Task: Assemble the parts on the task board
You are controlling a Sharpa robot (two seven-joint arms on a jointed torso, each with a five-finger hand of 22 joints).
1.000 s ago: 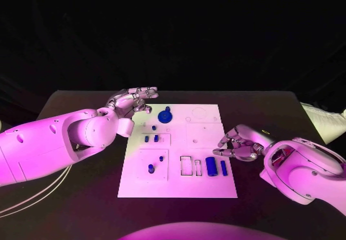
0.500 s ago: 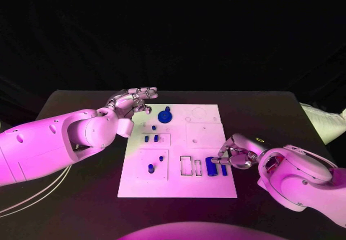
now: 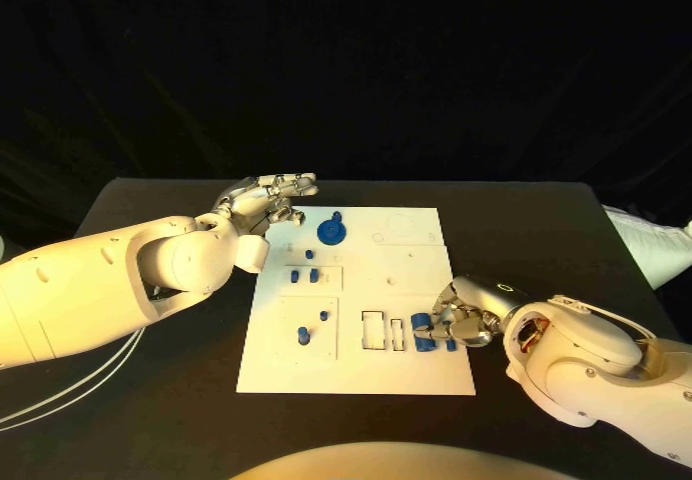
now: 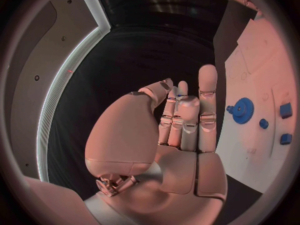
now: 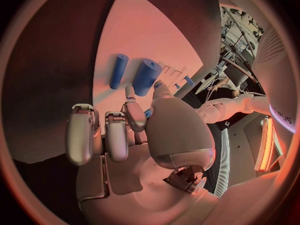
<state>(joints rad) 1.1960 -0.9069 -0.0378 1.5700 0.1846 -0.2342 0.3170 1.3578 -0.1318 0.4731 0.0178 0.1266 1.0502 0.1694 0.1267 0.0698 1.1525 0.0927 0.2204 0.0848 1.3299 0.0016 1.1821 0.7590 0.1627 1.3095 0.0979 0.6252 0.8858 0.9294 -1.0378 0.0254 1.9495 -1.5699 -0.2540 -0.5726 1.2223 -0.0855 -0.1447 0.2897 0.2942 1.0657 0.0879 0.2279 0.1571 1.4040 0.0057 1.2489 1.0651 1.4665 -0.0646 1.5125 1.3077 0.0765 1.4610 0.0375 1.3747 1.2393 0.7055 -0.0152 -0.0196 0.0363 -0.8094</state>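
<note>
Lying mid-counter, one white task board carries one blue gear near its far edge, several small blue pegs and two blue cylinders near the right. The right hand hovers with its fingers curled just beside those cylinders, touching or not, I cannot tell. Left hand, fingers upright and empty, sits left of the gear. No writing on the board reads clearly.

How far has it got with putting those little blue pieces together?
Early on, by the look of it. The blue gear and small pegs sit on the task board. The right hand reaches over the two blue cylinders; the left hand hovers empty. Slots remain unfilled.
</note>
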